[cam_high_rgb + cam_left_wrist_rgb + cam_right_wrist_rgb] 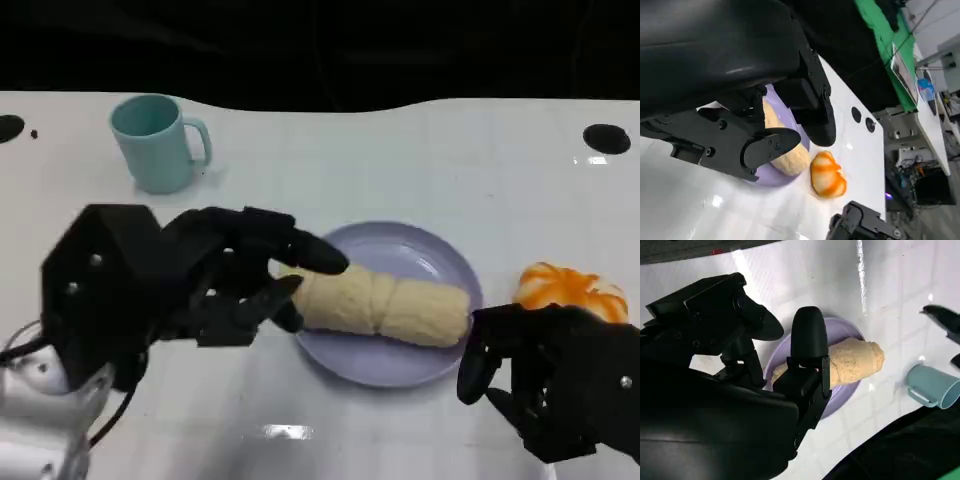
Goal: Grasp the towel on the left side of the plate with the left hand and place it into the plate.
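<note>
The rolled towel (385,303) was seen lying across the lilac plate (425,245), its left end reaching past the plate's left rim toward the left hand (215,275); the fingers (300,250) of that hand were in the air above that end, not clamped on the cloth. The step in hand was judged to be the left hand's withdrawal after the release: it would be done well if the fingers were kept clear of the towel as the hand was drawn back to the left, so that the overhanging end was not dragged off the rim; a slight nudge toward the plate's middle might still be wanted. The right hand (560,385) was held near the plate's right edge, its fingers curled in with nothing between them. Counted on the white table (330,150): one towel; one plate; one teal mug (158,141); one orange-and-white object (572,289) just right of the plate; two hands.
</note>
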You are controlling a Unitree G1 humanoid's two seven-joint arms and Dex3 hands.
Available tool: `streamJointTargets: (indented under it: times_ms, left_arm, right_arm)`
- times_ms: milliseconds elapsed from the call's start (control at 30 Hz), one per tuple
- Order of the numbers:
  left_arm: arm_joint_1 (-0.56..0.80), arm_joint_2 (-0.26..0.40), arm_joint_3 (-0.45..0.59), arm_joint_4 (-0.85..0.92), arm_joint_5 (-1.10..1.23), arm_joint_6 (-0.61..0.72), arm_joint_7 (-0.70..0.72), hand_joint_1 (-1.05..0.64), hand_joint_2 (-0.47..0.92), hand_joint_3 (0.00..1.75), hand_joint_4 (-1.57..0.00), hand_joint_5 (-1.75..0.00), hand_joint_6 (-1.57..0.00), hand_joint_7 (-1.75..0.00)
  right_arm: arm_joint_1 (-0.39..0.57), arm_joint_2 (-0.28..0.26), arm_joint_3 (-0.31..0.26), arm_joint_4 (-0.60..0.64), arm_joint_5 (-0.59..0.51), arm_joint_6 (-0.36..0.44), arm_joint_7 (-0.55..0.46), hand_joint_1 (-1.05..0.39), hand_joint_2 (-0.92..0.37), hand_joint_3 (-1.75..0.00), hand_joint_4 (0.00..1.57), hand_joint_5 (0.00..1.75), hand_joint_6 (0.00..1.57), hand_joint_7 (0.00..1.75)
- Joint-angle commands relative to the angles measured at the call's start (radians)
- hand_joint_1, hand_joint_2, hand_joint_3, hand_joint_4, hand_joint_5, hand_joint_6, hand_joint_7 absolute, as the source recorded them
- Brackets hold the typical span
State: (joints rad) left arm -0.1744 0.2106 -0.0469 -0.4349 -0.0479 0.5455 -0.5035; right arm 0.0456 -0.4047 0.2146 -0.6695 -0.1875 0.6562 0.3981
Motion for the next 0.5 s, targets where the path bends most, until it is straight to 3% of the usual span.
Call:
streamJointTargets:
  times_ms: [33, 267, 367, 500]
  left_arm:
    - [0.034, 0.016, 0.087, -0.11, -0.116, 0.195, 0.02, -0.11, 0.47, 1.22, -0.7, -1.51, -0.78, -0.97]
    - [0.084, 0.05, 0.182, -0.229, -0.28, 0.42, 0.03, -0.12, 0.53, 1.16, -0.68, -1.7, -0.66, -1.41]
    - [0.119, 0.05, 0.207, -0.255, -0.325, 0.471, 0.051, -0.11, 0.58, 1.16, -0.74, -1.74, -0.68, -1.51]
    - [0.125, 0.071, 0.188, -0.26, -0.326, 0.519, 0.098, -0.12, 0.53, 1.22, -0.83, -1.75, -0.74, -1.56]
  right_arm:
    - [-0.001, -0.013, -0.011, 0.0, 0.004, 0.002, 0.002, -0.02, -0.58, -1.05, 0.72, 1.75, 0.69, 1.41]
    - [-0.004, -0.019, -0.025, 0.012, 0.015, -0.009, 0.007, -0.02, -0.58, -1.05, 0.72, 1.75, 0.69, 1.41]
    - [0.001, -0.026, -0.037, 0.016, 0.021, -0.026, 0.01, -0.01, -0.58, -1.05, 0.72, 1.75, 0.7, 1.41]
    - [0.01, -0.033, -0.051, 0.024, 0.031, -0.055, 0.013, -0.01, -0.57, -1.06, 0.72, 1.74, 0.7, 1.41]
